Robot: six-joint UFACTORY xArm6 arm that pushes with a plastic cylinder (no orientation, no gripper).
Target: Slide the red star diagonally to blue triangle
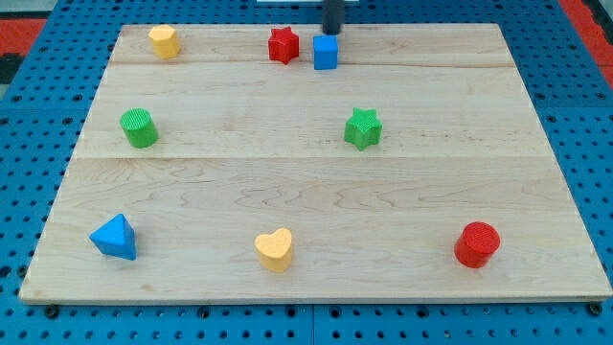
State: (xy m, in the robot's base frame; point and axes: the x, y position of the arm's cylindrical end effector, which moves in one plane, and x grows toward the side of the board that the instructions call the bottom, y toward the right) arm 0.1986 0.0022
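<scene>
Figure: My tip is resting at the far edge of the wooden board, just behind the blue cube.

I am carrying no jaws, so nothing is being held. The red star is sitting just left of the blue cube. The blue triangle is lying at the near left; a green star is sitting mid-board, a yellow heart near centre.

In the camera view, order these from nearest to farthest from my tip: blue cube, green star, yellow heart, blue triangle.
My tip is at the view's top, just above the blue cube.
1. Blue cube, directly below it.
2. Green star, middle, slightly right.
3. Yellow heart, bottom centre.
4. Blue triangle, bottom left.
</scene>
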